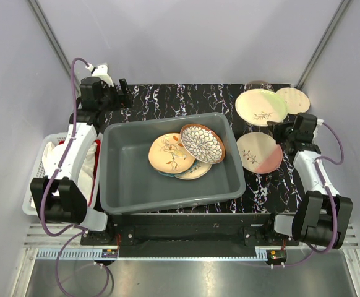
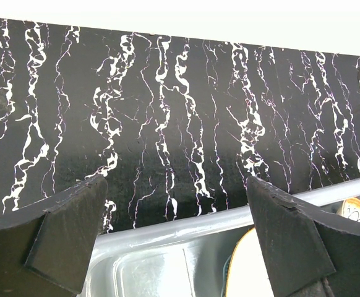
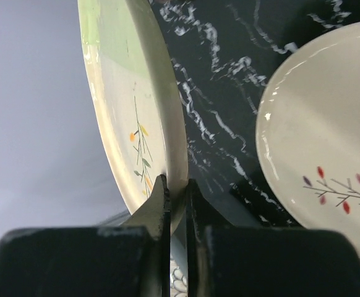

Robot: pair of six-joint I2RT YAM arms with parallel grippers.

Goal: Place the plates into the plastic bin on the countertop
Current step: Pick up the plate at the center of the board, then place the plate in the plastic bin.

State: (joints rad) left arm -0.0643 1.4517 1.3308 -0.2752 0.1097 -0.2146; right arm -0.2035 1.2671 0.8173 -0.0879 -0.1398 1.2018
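Black countertop with white marble veins, plain grey walls. Smooth grey plastic bin mid-counter holds three round plates. Far right, the right gripper pinches the cream-and-green plate by its rim; the left gripper gapes wide, empty.

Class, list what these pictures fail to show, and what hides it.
1. Top view: lowest plate in the grey bin, mostly under the peach plate and the patterned plate.
2. Top view: dark plate, mostly behind the green-and-cream plate.
3. Left wrist view: pale plate, cut off by the bottom edge.
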